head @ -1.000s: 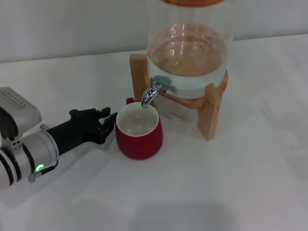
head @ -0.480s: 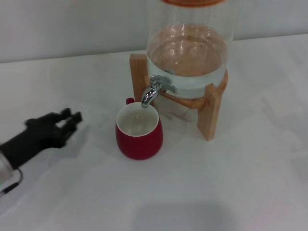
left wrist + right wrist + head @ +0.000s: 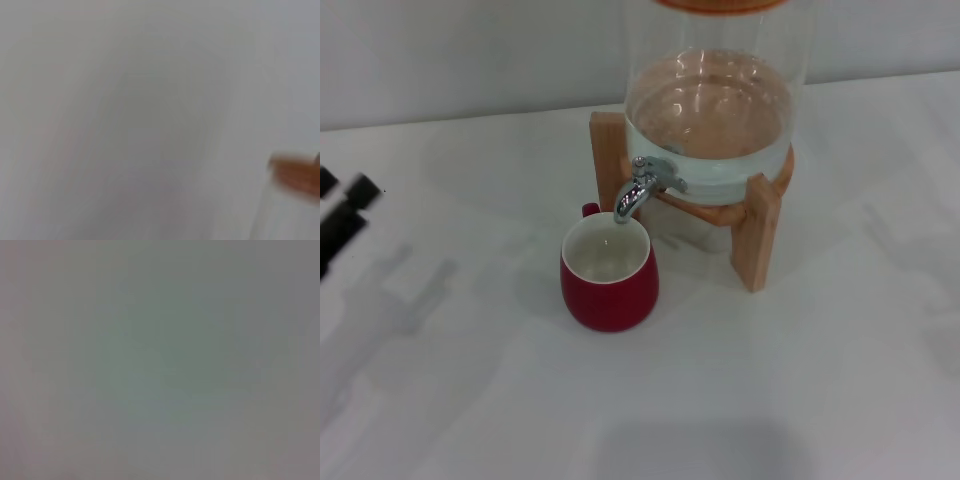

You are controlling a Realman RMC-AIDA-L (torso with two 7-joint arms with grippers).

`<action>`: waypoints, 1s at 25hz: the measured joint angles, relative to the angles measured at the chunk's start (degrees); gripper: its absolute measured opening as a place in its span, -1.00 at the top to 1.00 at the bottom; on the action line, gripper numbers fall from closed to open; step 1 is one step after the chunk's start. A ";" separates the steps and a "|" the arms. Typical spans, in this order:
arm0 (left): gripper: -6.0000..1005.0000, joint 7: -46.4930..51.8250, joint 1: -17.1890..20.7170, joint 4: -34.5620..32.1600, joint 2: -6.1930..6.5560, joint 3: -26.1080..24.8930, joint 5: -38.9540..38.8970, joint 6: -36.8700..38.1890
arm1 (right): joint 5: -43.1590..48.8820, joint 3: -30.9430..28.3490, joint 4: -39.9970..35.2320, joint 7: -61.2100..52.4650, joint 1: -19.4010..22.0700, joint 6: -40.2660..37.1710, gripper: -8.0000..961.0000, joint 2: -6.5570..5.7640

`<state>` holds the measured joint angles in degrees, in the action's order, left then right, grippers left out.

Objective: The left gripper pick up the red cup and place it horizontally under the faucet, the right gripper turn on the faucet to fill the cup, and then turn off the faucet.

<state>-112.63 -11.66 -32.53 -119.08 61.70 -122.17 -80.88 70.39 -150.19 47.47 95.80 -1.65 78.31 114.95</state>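
Observation:
The red cup [image 3: 609, 280] stands upright on the white table, its cream inside showing, its small handle at the back. The chrome faucet [image 3: 640, 188] has its spout right over the cup's rim. The faucet is fitted to the clear glass jar [image 3: 710, 110], which holds water and rests on a wooden stand [image 3: 756, 235]. My left gripper [image 3: 344, 186] is at the far left edge of the head view, well away from the cup, open and empty. My right gripper is out of view.
The white table [image 3: 800, 380] spreads wide in front and to the right of the stand. A pale wall runs along the back. The wrist views show only blurred pale surfaces, with an orange-brown smear [image 3: 297, 175] at one edge.
My left gripper has pulled back from the cup's side to the far left edge of the view, leaving the cup standing under the faucet. Cup and jar have not moved.

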 joint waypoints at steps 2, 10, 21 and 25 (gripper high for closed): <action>-0.35 0.07 0.78 -0.12 0.04 -1.60 -1.70 -3.92 | 0.00 0.00 0.00 0.00 0.00 -0.01 -0.51 -0.03; -0.41 -2.45 1.63 -0.24 -0.12 -6.01 -2.69 -11.36 | 0.00 -0.19 0.00 0.00 0.32 -0.03 -0.51 -0.08; -0.42 -10.79 1.90 0.36 -0.09 -6.07 -7.83 -11.02 | 8.01 0.15 7.37 -2.57 2.01 9.51 -0.51 -0.01; -0.42 -10.34 1.39 0.28 -0.01 -6.55 -9.29 -8.06 | 9.32 0.67 12.03 -6.08 2.45 16.36 -0.51 0.16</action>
<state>-122.97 -10.27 -32.26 -119.09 55.15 -131.46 -88.95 79.71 -149.52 59.49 89.72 0.80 94.68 115.11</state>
